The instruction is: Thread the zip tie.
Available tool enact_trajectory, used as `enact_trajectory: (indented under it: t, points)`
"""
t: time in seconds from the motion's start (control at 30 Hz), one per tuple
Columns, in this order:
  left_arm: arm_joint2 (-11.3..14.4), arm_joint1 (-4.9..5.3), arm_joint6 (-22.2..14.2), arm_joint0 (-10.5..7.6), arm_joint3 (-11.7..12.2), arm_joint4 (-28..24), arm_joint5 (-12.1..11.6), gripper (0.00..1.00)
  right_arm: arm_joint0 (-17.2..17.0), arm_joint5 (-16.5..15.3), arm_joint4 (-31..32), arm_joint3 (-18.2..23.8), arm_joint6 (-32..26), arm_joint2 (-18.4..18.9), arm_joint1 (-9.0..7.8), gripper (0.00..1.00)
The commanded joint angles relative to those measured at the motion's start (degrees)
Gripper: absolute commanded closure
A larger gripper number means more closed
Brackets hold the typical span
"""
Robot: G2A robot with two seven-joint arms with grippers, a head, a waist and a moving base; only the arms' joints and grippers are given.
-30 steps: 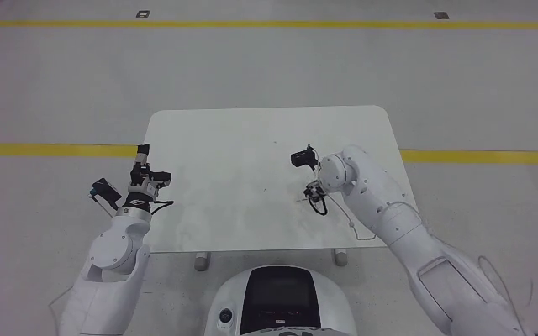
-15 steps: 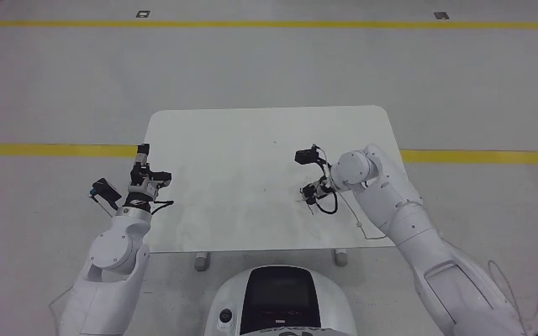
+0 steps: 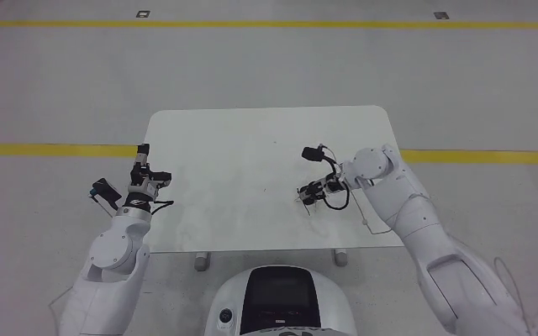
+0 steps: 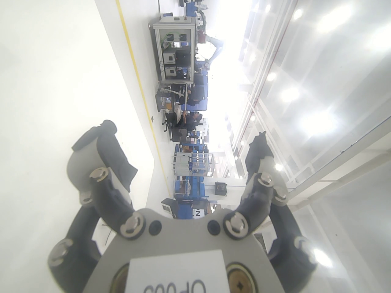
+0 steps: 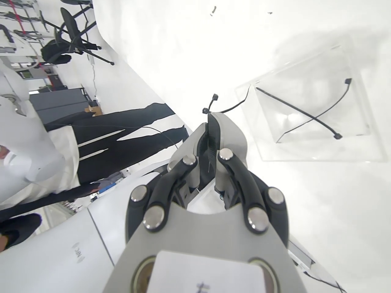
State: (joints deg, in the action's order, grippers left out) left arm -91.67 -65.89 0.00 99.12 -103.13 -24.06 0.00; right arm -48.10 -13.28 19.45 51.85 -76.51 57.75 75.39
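Lately, the right arm [image 3: 395, 202] has been swung outward, the right end effector [image 5: 210, 123] kept clenched on the thin black plastic zip tie [image 5: 211, 105] above the white tabletop [image 3: 235, 168]; the left end effector [image 4: 183, 141], released, is unmoved, so threading is judged unstarted.

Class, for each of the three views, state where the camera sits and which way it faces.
Top view: above the arms, looking down at the table; both arms show.
Left wrist view: behind the open left end effector, facing the room.
Right wrist view: behind the right end effector, shut on a zip tie, facing the table.
Shared: top and right wrist views both show that end effector.
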Motion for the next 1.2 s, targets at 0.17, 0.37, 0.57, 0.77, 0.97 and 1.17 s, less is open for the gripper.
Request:
enact_trajectory:
  t: [0.17,0.37,0.57,0.77,0.97,1.17]
  points:
    - [0.0,0.0,0.0,0.0,0.0,0.0,0.0,0.0,2.9,-0.5,-2.7,-6.7,0.0,-3.0,1.23,1.0]
    - [0.0,0.0,0.0,0.0,0.0,0.0,0.0,0.0,5.0,-1.8,-4.4,-10.8,-0.1,-5.0,2.17,1.0]
    - [0.0,0.0,0.0,0.0,0.0,0.0,0.0,0.0,6.2,-4.1,-7.0,-13.7,0.0,-5.5,2.6,1.0]
    - [0.0,0.0,0.0,0.0,0.0,0.0,0.0,0.0,6.6,-3.7,-9.1,-16.0,3.0,-4.4,2.32,1.0]
    - [0.0,0.0,0.0,0.0,0.0,0.0,0.0,0.0,7.0,-0.8,-8.6,-16.3,2.4,-5.0,2.26,1.0]
    - [0.0,0.0,0.0,0.0,0.0,0.0,0.0,0.0,7.2,-1.9,-9.0,-15.7,1.3,-6.0,2.49,1.0]
